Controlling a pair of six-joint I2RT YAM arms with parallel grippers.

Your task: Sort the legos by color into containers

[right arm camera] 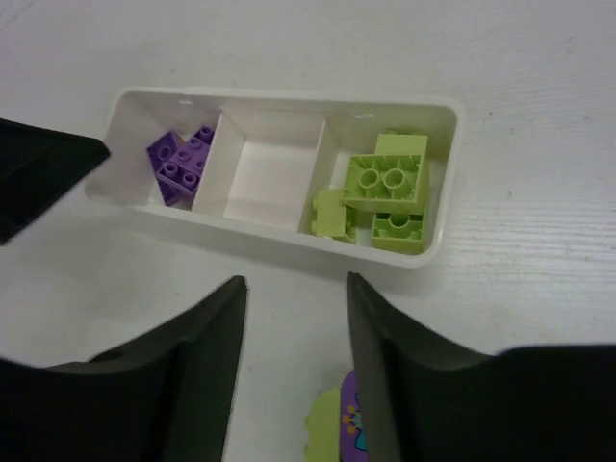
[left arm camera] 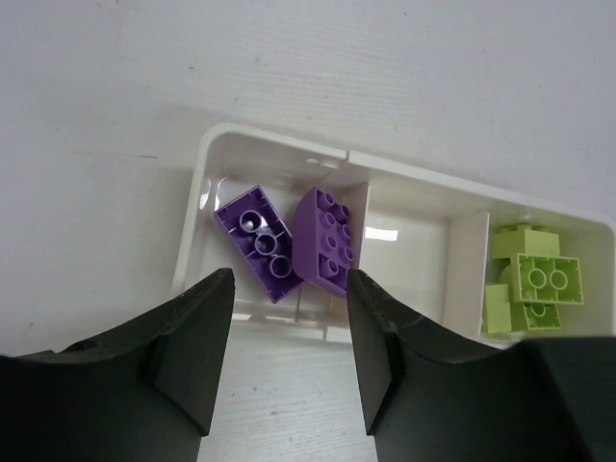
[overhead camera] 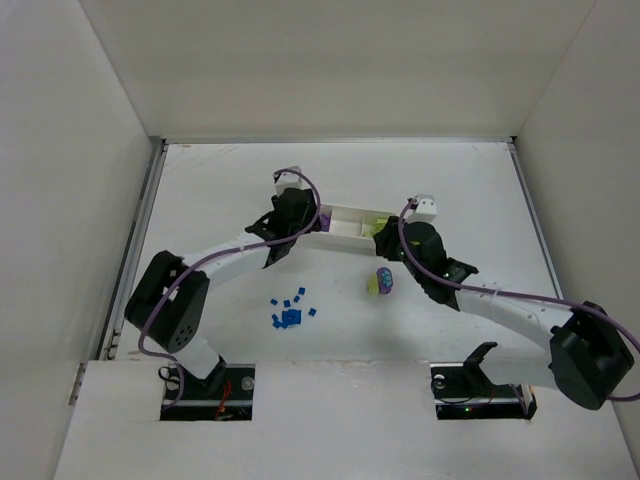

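Purple legos [left arm camera: 255, 236] x2, green legos [right arm camera: 385, 181] x4 in tray [right arm camera: 289, 96]; L pincer [left arm camera: 289, 318], R pincer [right arm camera: 295, 308] half-wide, unladen.

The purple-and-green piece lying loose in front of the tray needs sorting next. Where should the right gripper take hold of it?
Probably from straight above: the purple-and-green piece lies on bare table near the right gripper, apart from the tray. Close on its two outer sides, green and purple; finer shape is too small to tell.
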